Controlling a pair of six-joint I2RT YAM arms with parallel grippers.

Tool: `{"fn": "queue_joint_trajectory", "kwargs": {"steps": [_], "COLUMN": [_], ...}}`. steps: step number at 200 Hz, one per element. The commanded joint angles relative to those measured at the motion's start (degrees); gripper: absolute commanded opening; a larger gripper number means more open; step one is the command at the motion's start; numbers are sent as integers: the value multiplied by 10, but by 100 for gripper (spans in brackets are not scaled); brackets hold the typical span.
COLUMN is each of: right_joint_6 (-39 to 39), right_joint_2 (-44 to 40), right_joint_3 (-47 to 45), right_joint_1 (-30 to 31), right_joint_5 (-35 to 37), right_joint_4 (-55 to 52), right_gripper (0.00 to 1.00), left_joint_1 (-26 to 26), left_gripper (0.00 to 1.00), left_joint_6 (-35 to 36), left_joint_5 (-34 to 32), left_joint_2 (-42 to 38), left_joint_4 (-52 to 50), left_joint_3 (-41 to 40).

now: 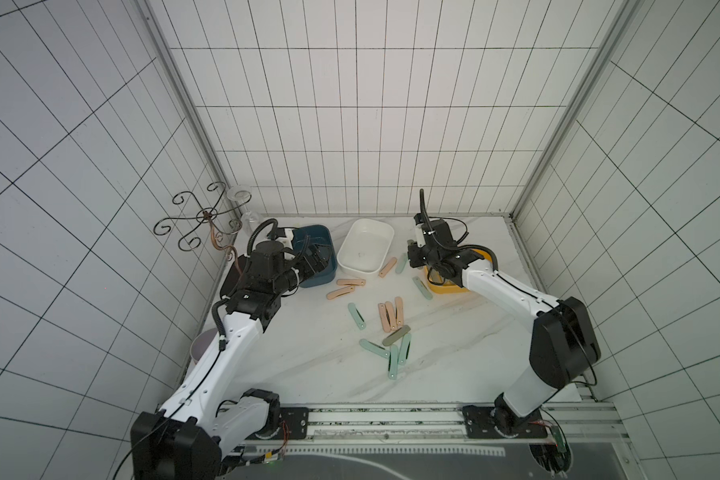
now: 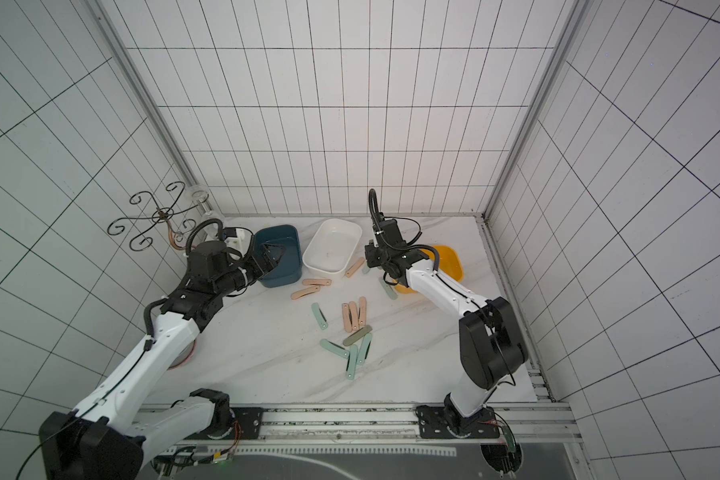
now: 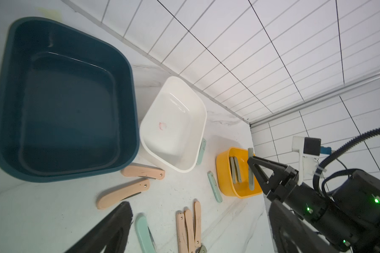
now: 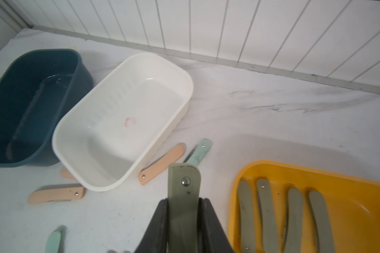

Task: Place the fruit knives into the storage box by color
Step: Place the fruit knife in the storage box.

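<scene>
Across the marble table (image 1: 454, 353), a blue box (image 2: 283, 278) sits at ten o'clock, a white box (image 1: 360, 270) at twelve, a yellow box (image 2: 449, 259) at two. Over blue hangs the left gripper (image 2: 274, 253), fingers spread wide. The right gripper (image 4: 184, 203) pinches an olive knife (image 4: 184, 181) just beside yellow. Centrally lie loose knives (image 1: 391, 318).

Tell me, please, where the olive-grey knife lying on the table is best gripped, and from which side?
Grip the olive-grey knife at mid-length, across its narrow width, coming straight down from above. It lies flat and slanted between the peach knives and the mint knives, close to both, so jaws square to its length probably fit best.
</scene>
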Motion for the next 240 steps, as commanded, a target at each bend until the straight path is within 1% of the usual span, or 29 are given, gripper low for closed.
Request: {"fn": "queue_joint_trajectory", "kwargs": {"steps": [1, 22, 40, 77, 182, 240], "right_joint_6": [-35, -63, -84, -122, -137, -141], "right_joint_2": [-23, -26, -24, 8, 122, 170], "right_joint_3": [-45, -59, -69, -75, -36, -9], "right_joint_1": [-54, -112, -147, -187, -211, -220], "right_joint_5": [4, -5, 3, 31, 60, 71], "right_joint_4": [23, 38, 53, 73, 85, 84], "right_gripper": [18, 18, 18, 18, 17, 17], "left_joint_1": [-35, -53, -58, -61, -65, -65], "left_gripper": [97, 97, 97, 97, 97, 97], "left_joint_6": [18, 18, 17, 19, 18, 22], "left_joint_5": [-30, -30, -27, -18, -1, 5], "left_joint_2": [19, 35, 44, 54, 63, 71], "left_joint_4": [9, 10, 11, 13, 17, 17], "left_joint_3": [27, 37, 40, 42, 47, 56]}}
